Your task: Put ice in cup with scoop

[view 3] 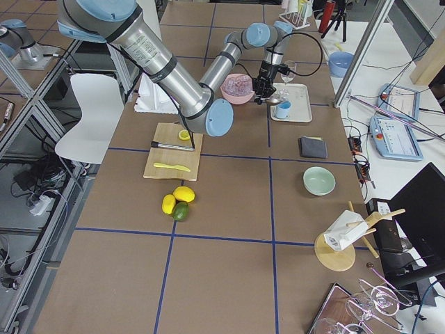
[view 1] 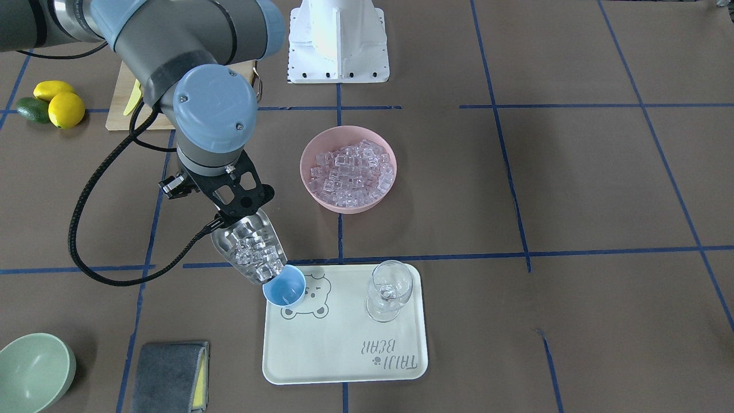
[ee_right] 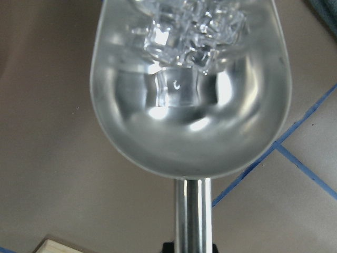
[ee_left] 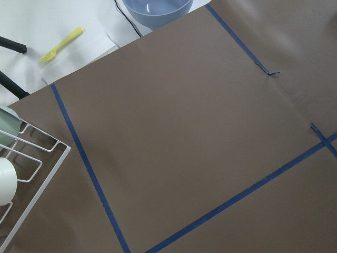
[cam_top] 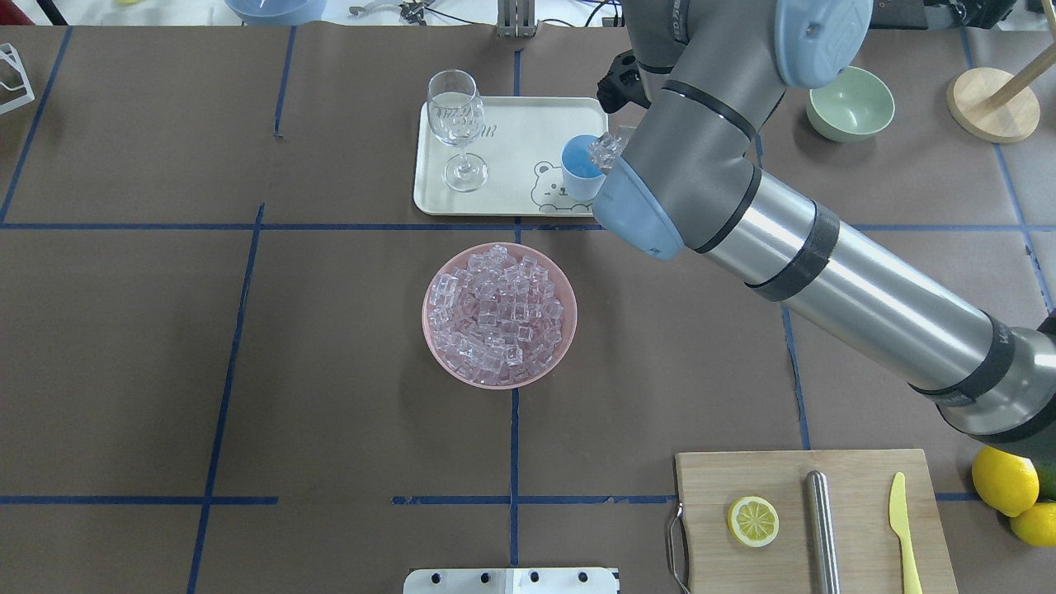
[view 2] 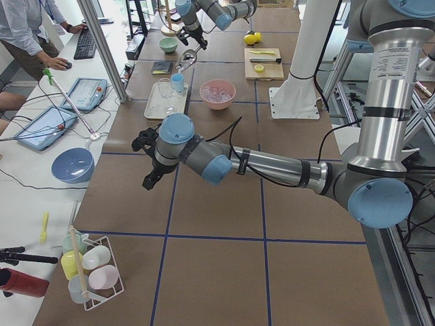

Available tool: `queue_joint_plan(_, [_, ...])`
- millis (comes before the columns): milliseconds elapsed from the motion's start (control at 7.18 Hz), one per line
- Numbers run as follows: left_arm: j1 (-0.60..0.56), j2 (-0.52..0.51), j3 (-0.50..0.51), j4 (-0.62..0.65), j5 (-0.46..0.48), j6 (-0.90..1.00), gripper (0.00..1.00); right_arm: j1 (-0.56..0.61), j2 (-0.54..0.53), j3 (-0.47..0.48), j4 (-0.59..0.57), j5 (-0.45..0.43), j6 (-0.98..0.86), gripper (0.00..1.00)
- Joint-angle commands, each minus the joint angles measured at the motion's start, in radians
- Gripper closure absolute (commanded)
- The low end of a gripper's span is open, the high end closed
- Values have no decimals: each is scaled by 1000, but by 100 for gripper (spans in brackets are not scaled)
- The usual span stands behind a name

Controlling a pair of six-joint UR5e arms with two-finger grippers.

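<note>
My right gripper [view 1: 229, 217] is shut on the handle of the steel scoop [view 1: 248, 246]. The scoop is tilted down, its mouth over the rim of the light-blue cup [view 1: 285, 288], which stands on the tray's corner. Clear ice cubes [view 1: 259, 255] fill the scoop's trough and crowd at its lip. In the right wrist view the scoop [ee_right: 189, 132] fills the frame, with ice [ee_right: 189, 23] at its far end. From overhead, cubes [cam_top: 606, 148] show above the cup [cam_top: 579, 169]. More ice lies in the pink bowl [view 1: 348, 169]. My left gripper [view 2: 149, 180] hovers far away; it is wide open.
A cream tray [view 1: 344, 350] carries the cup and a clear stemmed glass [view 1: 390, 289]. A pale green bowl [view 1: 34, 370] and a grey cloth [view 1: 172, 376] lie near the tray. A cutting board [cam_top: 813, 520] holds a lemon slice, a steel cylinder and a yellow knife. Lemons [view 1: 60, 103] sit beside it.
</note>
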Motion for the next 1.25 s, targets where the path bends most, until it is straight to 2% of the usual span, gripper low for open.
queue_joint_plan(0, [0, 0, -1, 0, 0, 0, 0, 0, 29, -1, -63, 0, 0, 100])
queue_joint_plan(697, [0, 0, -4, 0, 0, 0, 0, 0, 30, 7, -98, -1, 0, 100])
queue_joint_plan(836, [0, 0, -1, 2, 0, 0, 0, 6, -2, 62, -94, -9, 0, 100])
queue_joint_plan(1115, [0, 0, 10, 2, 0, 0, 0, 58, -123, 241, -88, -4, -2, 100])
